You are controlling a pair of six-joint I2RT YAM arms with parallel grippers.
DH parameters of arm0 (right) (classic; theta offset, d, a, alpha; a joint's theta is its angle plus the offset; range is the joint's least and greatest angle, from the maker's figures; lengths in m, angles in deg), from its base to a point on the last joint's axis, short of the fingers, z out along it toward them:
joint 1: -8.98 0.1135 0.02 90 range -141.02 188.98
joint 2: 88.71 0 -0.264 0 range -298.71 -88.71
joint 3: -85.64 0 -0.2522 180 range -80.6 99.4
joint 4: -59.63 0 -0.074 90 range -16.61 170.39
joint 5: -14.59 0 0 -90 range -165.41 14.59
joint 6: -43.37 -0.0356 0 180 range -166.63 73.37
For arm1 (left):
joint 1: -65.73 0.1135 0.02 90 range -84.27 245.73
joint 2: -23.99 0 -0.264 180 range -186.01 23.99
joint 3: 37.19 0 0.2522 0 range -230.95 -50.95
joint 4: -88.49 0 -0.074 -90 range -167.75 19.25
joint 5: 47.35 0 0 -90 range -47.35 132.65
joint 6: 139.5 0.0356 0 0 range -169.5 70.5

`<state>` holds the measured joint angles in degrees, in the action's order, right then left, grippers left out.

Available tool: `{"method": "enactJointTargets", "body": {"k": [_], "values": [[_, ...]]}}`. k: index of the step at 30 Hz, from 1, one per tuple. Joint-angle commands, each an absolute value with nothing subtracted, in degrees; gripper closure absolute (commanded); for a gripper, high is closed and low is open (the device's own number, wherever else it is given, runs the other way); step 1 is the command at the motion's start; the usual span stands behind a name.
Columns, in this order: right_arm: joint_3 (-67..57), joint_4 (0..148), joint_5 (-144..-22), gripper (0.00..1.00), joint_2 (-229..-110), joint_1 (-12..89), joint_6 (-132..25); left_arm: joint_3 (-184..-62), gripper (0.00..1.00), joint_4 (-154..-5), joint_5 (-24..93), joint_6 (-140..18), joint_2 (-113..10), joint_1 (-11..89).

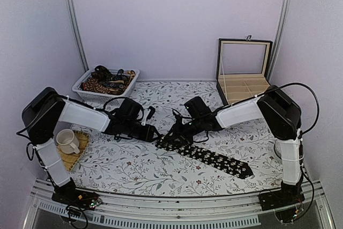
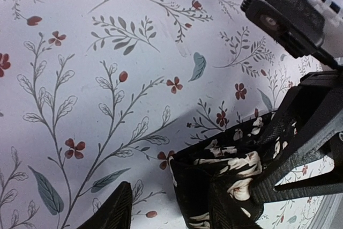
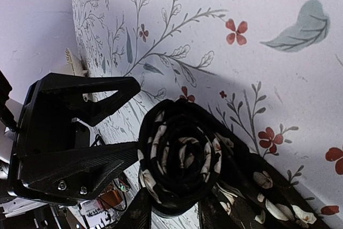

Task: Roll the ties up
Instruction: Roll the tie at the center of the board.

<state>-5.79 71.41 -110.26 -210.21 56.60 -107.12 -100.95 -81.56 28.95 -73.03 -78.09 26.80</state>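
Black necktie with pale flower specks (image 1: 214, 158) lies mid-table. Only its left end is wound into a coil (image 3: 182, 156); the long tail toward near right is unrolled. Right gripper (image 1: 174, 137) jaws pinch the coil. Left gripper (image 1: 153, 133) jaws are spread beside it. More patterned ties (image 1: 107, 81) wait in the white plastic basket (image 1: 80, 87), far left.

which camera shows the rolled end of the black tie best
Right wrist view: the rolled end faces it, spiral plain. Left wrist view catches only its side, low in frame. Top view shows just the flat tail.
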Motion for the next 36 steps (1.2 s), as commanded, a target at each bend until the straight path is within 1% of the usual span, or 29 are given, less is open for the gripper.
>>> {"method": "enactJointTargets", "body": {"k": [1, 3, 5, 9, 11, 15, 19, 21, 24, 30, 36], "values": [[-6.5, 72.9, -110.3, 0.73, -214.8, 57.0, -106.5, -102.2, 0.52, -82.2, 28.5, -71.0, -78.1, 26.4], [-6.9, 73.2, -110.2, 0.75, -215.0, 57.0, -106.0, -102.9, 0.51, -81.1, 29.5, -69.5, -77.2, 26.4], [-7.2, 73.5, -110.1, 0.76, -215.2, 56.9, -105.5, -104.2, 0.46, -78.2, 31.0, -67.3, -76.2, 26.5], [-7.6, 74.2, -110.5, 0.77, -216.3, 56.4, -104.3, -109.3, 0.18, -71.0, 34.2, -57.8, -74.2, 26.4], [-7.7, 74.5, -111.1, 0.78, -217.2, 56.3, -103.7, -112.1, 0.02, -67.4, 33.8, -50.9, -74.1, 26.7], [-8.5, 74.1, -111.5, 0.78, -217.9, 55.7, -102.8, -116.2, 0.0, -60.3, 28.2, -36.0, -75.3, 26.5], [-8.7, 73.7, -112.3, 0.78, -218.5, 55.1, -102.4, -114.0, 0.0, -58.3, 24.7, -20.3, -75.4, 26.4], [-8.6, 73.7, -112.9, 0.78, -218.7, 54.7, -102.1, -113.3, 0.0, -57.3, 19.9, -12.4, -75.7, 26.5], [-8.5, 73.8, -113.5, 0.78, -218.9, 54.4, -101.8, -115.1, 0.0, -55.0, 15.7, -6.1, -77.8, 26.4], [-8.3, 73.7, -114.3, 0.78, -218.7, 53.8, -101.3, -117.9, 0.0, -52.9, 18.2, 2.1, -82.3, 26.5], [-8.0, 74.0, -114.3, 0.78, -218.1, 53.5, -100.9, -120.8, 0.01, -50.3, 17.2, 7.0, -86.1, 26.2]]}}
